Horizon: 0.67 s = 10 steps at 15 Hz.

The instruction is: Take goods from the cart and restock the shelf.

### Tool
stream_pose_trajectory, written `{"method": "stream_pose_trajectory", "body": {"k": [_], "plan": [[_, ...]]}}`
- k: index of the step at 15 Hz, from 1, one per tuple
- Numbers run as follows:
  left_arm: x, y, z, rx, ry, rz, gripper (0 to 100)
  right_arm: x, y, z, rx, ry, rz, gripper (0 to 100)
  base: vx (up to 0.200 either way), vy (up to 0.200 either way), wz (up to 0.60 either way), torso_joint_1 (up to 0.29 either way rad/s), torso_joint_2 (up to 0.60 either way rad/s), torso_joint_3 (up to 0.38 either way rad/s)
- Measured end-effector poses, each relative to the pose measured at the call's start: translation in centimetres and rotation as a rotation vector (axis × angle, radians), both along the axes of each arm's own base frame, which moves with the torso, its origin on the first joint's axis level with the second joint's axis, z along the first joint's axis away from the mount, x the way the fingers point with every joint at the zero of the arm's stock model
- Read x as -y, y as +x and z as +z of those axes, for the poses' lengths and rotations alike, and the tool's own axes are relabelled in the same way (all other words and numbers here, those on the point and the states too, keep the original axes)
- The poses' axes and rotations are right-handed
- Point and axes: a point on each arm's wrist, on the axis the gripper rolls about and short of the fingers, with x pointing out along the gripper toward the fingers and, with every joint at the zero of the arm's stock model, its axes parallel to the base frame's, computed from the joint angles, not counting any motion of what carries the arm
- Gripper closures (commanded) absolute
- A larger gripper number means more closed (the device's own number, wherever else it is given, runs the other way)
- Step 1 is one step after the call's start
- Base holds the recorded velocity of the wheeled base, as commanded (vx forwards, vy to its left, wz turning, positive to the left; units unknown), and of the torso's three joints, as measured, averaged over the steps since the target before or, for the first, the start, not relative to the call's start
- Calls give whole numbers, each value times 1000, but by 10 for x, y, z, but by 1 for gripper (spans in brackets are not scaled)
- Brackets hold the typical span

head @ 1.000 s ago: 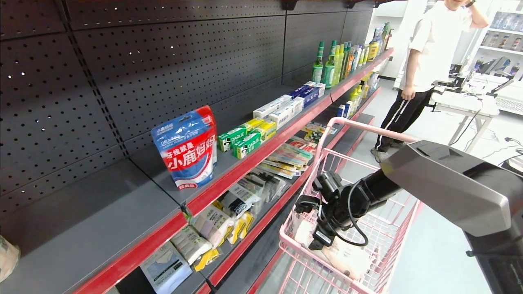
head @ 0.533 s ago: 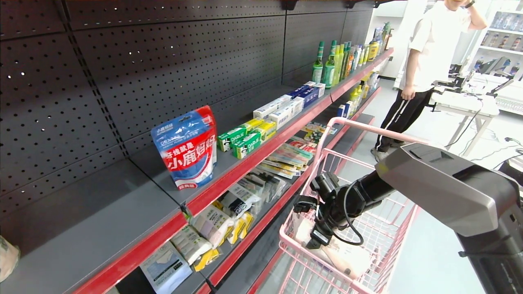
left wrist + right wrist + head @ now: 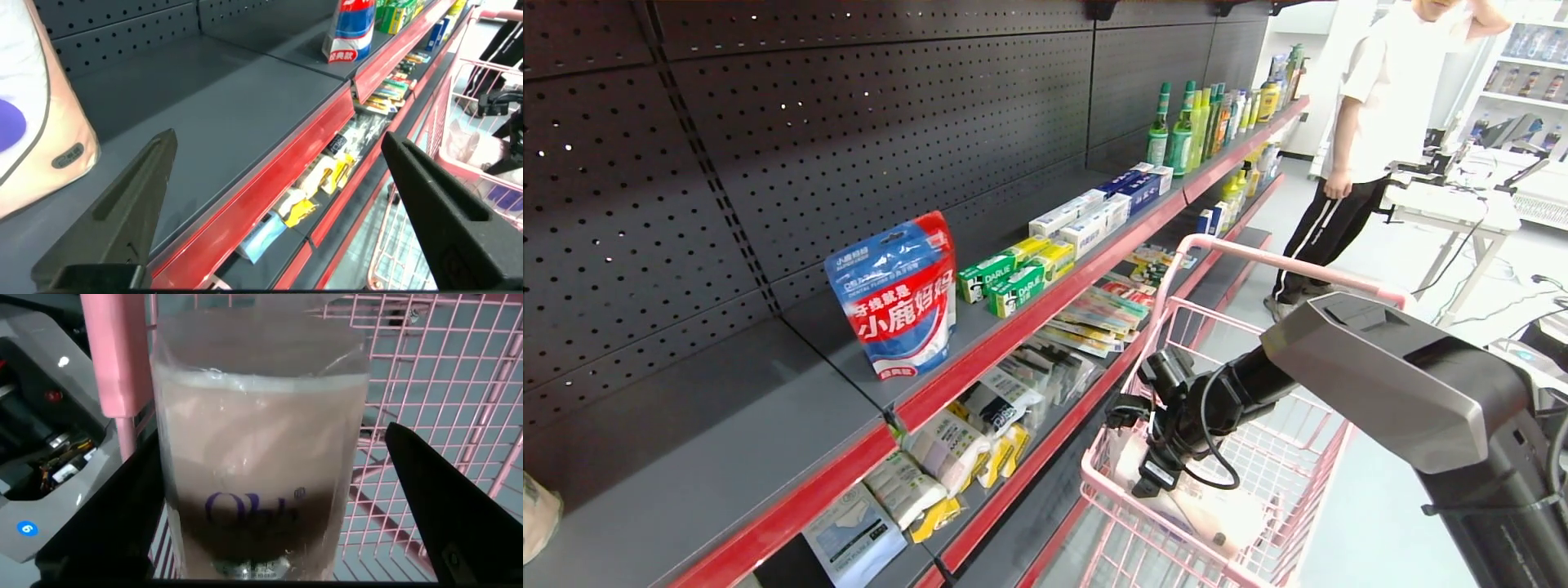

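A smooth dark grey metal shelf board (image 3: 727, 441), edged by a glossy red strip (image 3: 1013, 327) and backed by black perforated panelling (image 3: 890, 106), is seen beside a pink wire cart (image 3: 1258, 261). A soft, pale, film-wrapped pack (image 3: 257, 457) is lodged inside the cart, close against its pink frame. The right gripper (image 3: 1147, 486) is poised over it, fingers spread to either side, nothing clamped. The left gripper (image 3: 278, 135) is spread wide above the shelf board, near a pale cushiony pack (image 3: 33, 122) marked with purple.

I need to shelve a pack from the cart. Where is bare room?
Free: the grey shelf between the pale pack at its left end and the blue-red pouch. Crowded: right of the pouch, where boxes and bottles stand in rows.
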Motion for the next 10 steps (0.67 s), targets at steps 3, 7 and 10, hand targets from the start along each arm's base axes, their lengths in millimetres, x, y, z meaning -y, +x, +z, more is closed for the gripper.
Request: {"method": "stream_pose_trajectory", "body": {"k": [3, 7, 10], "plan": [[0, 0, 0, -1, 0, 0, 0, 1, 2, -3, 0, -4, 1, 0, 0, 0, 0, 0, 0, 0], [0, 0, 0, -1, 0, 0, 0, 1, 2, -5, -4, -8, 1, 0, 0, 0, 0, -105, 243, 133], [0, 0, 0, 0, 0, 0, 0, 1, 2, -6, -3, -10, 0, 0, 0, 0, 0, -7, 24, 17]]}}
